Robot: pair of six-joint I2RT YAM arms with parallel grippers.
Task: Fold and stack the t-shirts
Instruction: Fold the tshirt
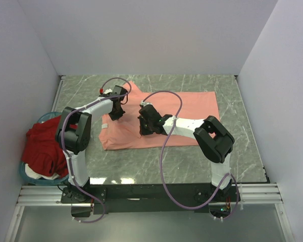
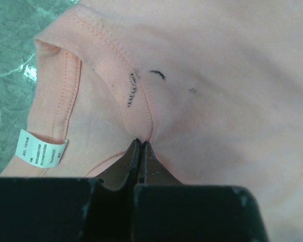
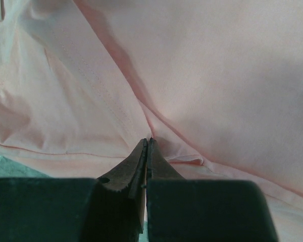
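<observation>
— How are the arms posed?
— There are two, both bent at the elbow and leaning inward. The left arm (image 1: 73, 133) reaches forward and to its right. The right arm (image 1: 212, 138) reaches to its left. That puts the two grippers near each other over the same cloth, wrists tipped down.

— And the grippers?
— The left gripper (image 2: 141, 143) has its fingers pressed together. It pinches the salmon-pink t-shirt (image 1: 192, 106) right at the collar (image 2: 108, 60) seam, and the fabric puckers toward its tips. The right gripper (image 3: 147, 141) is likewise clamped, nipping a fold of the same shirt, with creases running in to its tips.

— Count the shirts.
— At least three. The salmon-pink one lies spread on the table (image 1: 242, 146) under both grippers and stretches off to the right gripper's right. The dark red t-shirt (image 1: 40, 143) is heaped over a white one in the single teal basket (image 1: 24, 174), well off to the left of the left gripper.

— Any writing?
— One white label (image 2: 40, 151) hangs inside the collar, just left of the left gripper's tips. Its print is too small to read. A few dark marks sit on the cloth just ahead of those tips, but they are not legible as letters.
</observation>
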